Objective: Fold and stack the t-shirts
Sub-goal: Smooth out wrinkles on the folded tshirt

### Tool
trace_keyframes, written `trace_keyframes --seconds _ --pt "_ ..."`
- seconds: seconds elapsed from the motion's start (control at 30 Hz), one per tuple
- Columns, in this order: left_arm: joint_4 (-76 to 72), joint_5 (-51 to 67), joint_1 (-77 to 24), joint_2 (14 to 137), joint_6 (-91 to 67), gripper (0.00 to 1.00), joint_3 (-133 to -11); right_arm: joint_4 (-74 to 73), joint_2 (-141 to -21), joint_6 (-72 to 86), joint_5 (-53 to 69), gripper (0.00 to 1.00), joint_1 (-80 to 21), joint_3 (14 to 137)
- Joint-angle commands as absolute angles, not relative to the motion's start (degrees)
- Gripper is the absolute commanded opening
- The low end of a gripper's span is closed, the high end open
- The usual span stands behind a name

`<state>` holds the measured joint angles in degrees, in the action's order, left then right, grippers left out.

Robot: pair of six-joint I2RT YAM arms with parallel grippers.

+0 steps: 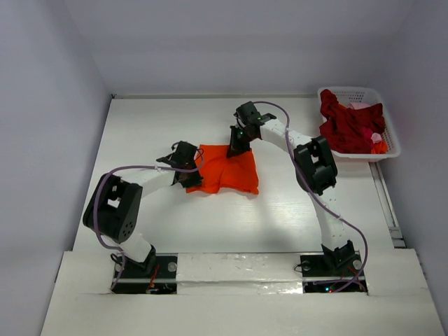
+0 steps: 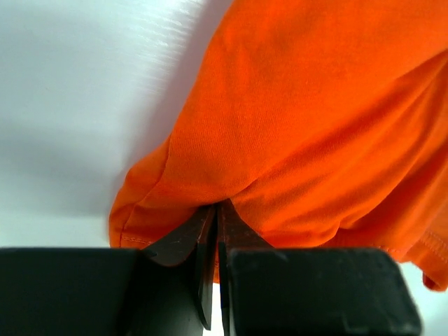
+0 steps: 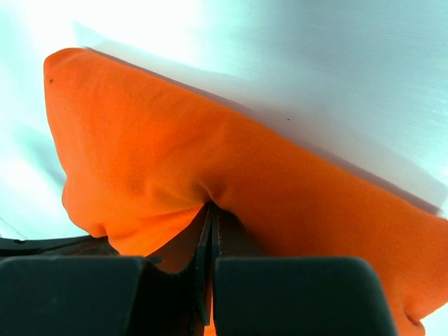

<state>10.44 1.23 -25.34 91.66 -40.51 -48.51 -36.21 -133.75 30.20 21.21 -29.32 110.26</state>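
The orange t-shirt (image 1: pixel 227 170) lies nearly flat, with a few wrinkles, at the table's middle. My left gripper (image 1: pixel 187 165) is shut on its left edge; in the left wrist view the cloth (image 2: pixel 308 119) is pinched between the closed fingertips (image 2: pixel 216 207). My right gripper (image 1: pixel 238 143) is shut on the shirt's far top edge; in the right wrist view the orange cloth (image 3: pixel 210 161) puckers where the jaws (image 3: pixel 211 207) clamp it. Dark red t-shirts (image 1: pixel 348 124) are piled in the basket at the far right.
A white lattice basket (image 1: pixel 389 133) stands at the table's far right corner, with a bit of pink and orange cloth in it. Grey walls close in the table on the left, back and right. Purple cables run along both arms.
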Motion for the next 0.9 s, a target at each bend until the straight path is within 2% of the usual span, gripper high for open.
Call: trace_keyframes --seconds 0.0,0.2,0.5,0.87 --pt "13.88 4.22 -25.66 91.15 -40.34 0.03 -44.39 -35.60 -133.50 29.88 21.01 0.00 -29.09 112.50" --pt "19.84 5.19 -25.66 84.91 -40.43 0.03 -46.31 -35.86 -133.59 29.88 20.92 0.00 -29.09 112.85" --pt "30.14 0.62 -25.66 78.31 -40.87 0.04 -61.16 -35.77 -133.33 29.44 20.57 0.00 -29.09 112.15" --pt "18.20 1.58 -24.61 87.44 -38.58 0.04 -63.72 -36.74 -128.60 26.99 17.58 0.00 -29.09 110.48"
